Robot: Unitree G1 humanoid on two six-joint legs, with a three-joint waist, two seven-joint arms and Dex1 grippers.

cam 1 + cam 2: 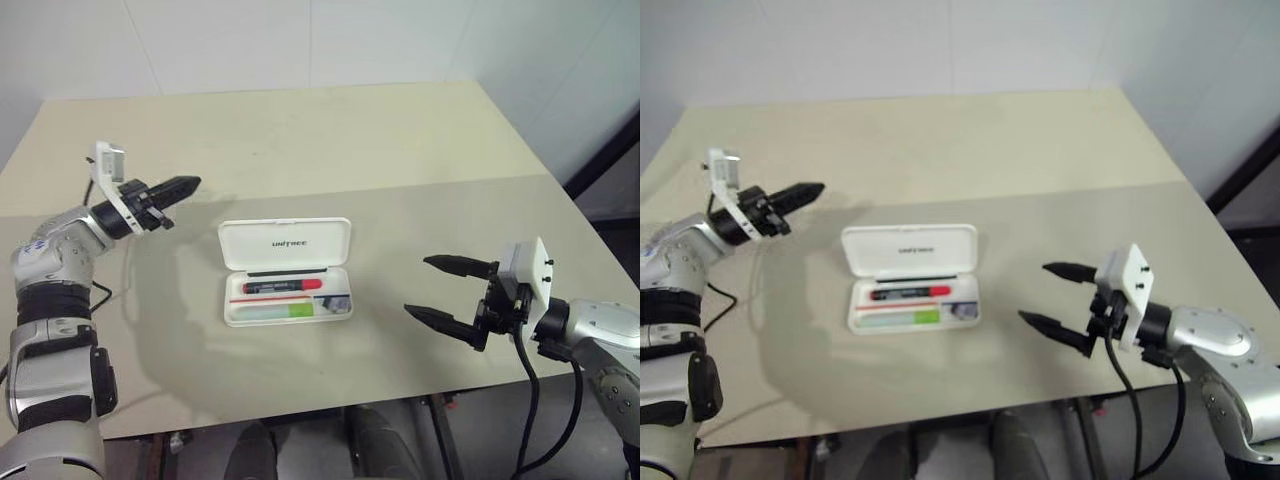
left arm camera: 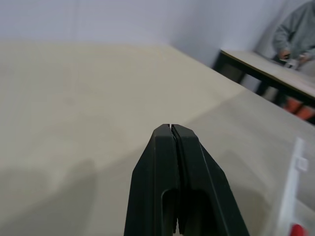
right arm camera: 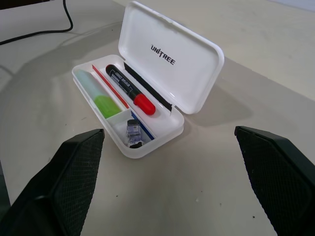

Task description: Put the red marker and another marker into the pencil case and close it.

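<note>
Beige counter [image 1: 300, 140] carries the open pencil case [image 1: 285, 243] mid-scene; the red marker [image 1: 283, 286] and green marker [image 1: 277, 312] lie inside. Left end effector [image 1: 188, 185] is closed and empty; right end effector [image 1: 436, 290] gapes wide, empty.

Beige table [image 1: 330, 140], and sitting on it the white pencil case [image 3: 170, 56], lid standing open, out ahead of the wide-spread right fingers [image 3: 74, 172]. A black cable [image 3: 47, 30] trails across the tabletop beyond the case, past those fingertips.
</note>
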